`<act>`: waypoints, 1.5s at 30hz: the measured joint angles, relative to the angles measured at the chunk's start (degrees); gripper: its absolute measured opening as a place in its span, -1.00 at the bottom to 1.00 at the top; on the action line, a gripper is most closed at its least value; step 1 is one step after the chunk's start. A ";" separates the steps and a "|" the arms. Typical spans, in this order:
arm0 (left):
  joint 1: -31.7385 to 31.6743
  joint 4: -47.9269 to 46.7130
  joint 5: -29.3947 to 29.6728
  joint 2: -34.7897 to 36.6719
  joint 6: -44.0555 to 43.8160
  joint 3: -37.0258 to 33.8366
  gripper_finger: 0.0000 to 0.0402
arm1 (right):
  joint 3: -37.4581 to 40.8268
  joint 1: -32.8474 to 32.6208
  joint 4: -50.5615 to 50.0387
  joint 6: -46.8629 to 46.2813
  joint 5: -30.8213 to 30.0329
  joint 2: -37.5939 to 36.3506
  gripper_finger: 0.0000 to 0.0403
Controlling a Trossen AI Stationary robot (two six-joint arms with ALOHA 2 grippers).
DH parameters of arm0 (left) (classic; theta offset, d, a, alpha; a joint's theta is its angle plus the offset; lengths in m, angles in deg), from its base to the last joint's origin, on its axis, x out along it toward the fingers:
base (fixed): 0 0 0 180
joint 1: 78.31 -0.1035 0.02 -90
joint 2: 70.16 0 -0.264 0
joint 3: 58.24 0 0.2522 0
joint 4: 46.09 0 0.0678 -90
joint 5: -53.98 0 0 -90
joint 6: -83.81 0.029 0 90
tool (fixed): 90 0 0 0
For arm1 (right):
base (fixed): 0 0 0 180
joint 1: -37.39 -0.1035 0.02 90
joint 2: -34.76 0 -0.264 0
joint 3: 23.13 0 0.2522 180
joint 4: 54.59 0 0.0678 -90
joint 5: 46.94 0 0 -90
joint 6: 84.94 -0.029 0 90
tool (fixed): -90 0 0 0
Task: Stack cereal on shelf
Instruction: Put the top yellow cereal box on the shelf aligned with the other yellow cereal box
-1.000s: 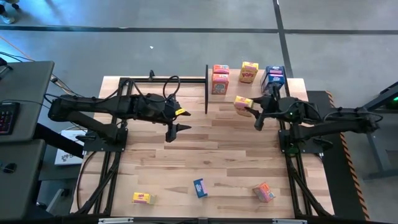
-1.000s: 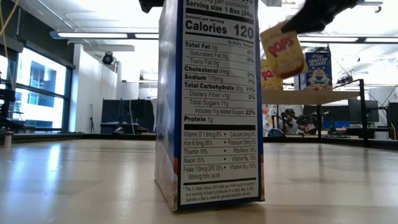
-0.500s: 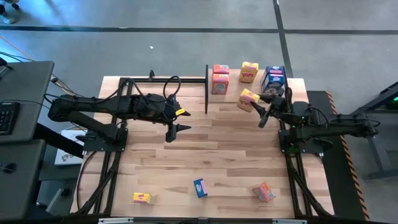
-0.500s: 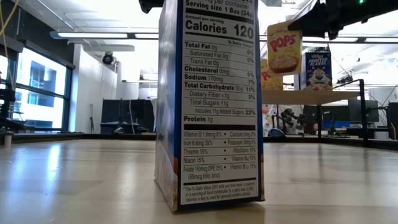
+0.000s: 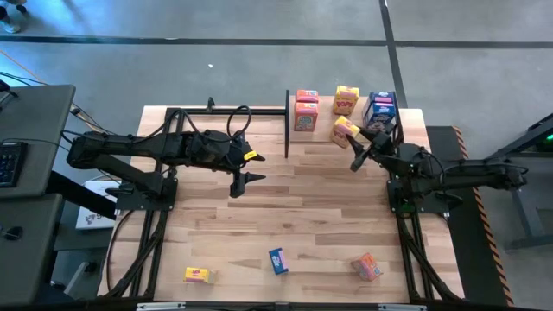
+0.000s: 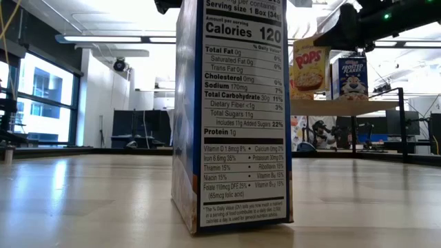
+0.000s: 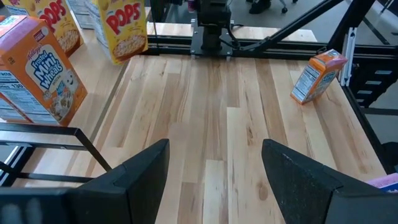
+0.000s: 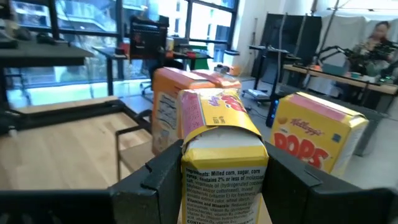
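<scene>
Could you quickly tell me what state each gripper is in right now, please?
Left gripper: open, holding nothing, above the mid-table.
Right gripper: shut on a yellow cereal box, at the shelf.

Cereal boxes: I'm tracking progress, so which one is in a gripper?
The yellow box at the shelf's front edge, clamped by the right gripper; the others stand free.

Under me lies the slatted wooden desk (image 5: 302, 194), standing on a grey floor (image 5: 259, 69) crossed by dark lines. To my left, a keyboard (image 5: 9, 162) sits on a dark side table. Beyond, large windows (image 6: 34, 96), ceiling lights (image 6: 96, 39), and a person (image 8: 373, 34) seated far off.
</scene>
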 joint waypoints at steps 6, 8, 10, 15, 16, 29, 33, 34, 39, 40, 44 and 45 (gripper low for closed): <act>0.00 0.02 0.00 0.00 0.00 0.01 0.22 | 0.00 3.32 1.28 -1.09 0.54 3.44 -0.15; 0.00 0.02 0.00 0.00 0.00 0.00 0.22 | 0.00 4.22 1.63 -1.43 1.16 4.54 -0.15; 0.00 0.02 0.00 0.00 0.00 0.02 0.22 | 0.00 4.93 2.64 -1.43 1.29 5.45 -0.15; 0.00 0.04 0.00 0.00 0.42 0.01 0.22 | 0.00 6.57 4.62 -1.45 1.47 7.34 -0.15; 0.00 0.02 0.00 0.00 0.61 0.02 0.22 | 0.00 6.92 4.78 -1.45 1.49 7.60 -0.15; 0.00 0.04 0.00 -0.02 0.66 0.00 0.22 | -0.02 10.57 6.00 -1.49 1.56 8.74 -0.15; 0.00 0.03 0.01 -0.04 0.66 0.00 0.22 | -0.02 10.59 6.08 -1.24 2.45 8.74 -0.15; 0.00 0.04 0.00 -0.04 0.66 0.00 0.22 | -0.02 10.61 6.10 -1.19 2.83 8.74 -0.15; 0.00 0.02 0.00 -0.04 0.63 0.00 0.22 | -0.02 10.61 6.47 -1.28 3.25 8.77 -0.15; 0.00 0.02 0.00 -0.04 0.63 0.00 0.22 | -0.02 10.61 6.54 -1.23 3.33 8.77 -0.15; 0.00 0.03 0.00 -0.04 0.63 0.00 0.22 | -0.02 10.59 6.62 -1.39 3.48 8.77 -0.14; 0.00 0.04 0.00 -0.04 0.63 0.00 0.22 | -0.02 10.59 6.64 -1.38 3.48 8.77 -0.13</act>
